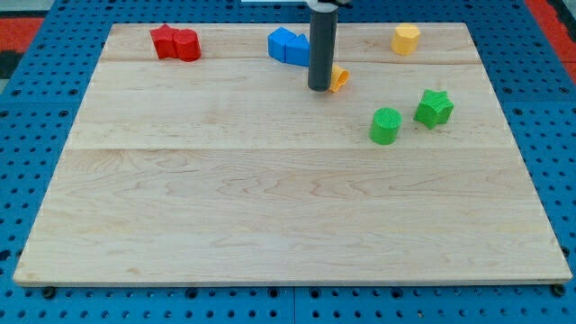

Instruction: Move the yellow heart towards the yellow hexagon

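Observation:
The yellow heart lies near the view's top centre, partly hidden behind my rod. My tip rests on the board right at the heart's left side, touching or nearly touching it. The yellow hexagon stands at the view's top right, up and to the right of the heart, well apart from it.
Blue blocks sit just left of the rod at the top. Red blocks lie at the top left. A green cylinder and a green star stand right of centre, below the hexagon. The wooden board ends in blue pegboard.

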`<state>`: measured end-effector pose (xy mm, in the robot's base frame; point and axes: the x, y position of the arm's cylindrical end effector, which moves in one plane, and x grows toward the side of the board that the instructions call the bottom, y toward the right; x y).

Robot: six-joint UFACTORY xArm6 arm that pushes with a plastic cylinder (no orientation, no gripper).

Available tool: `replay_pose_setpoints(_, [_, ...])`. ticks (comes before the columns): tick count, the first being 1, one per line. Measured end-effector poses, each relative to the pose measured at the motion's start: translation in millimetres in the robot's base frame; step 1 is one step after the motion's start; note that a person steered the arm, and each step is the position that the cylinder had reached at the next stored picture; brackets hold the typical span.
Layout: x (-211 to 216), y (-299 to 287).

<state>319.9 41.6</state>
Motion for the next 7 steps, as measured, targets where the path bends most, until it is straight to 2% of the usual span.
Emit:
replay_pose_setpoints(1, [-9, -9])
replay_pose_setpoints(3, [-21, 48])
replay_pose_setpoints(5, [17, 59])
replay_pose_setpoints(6, [10, 95])
replay_pose_setpoints(7, [-18, 134])
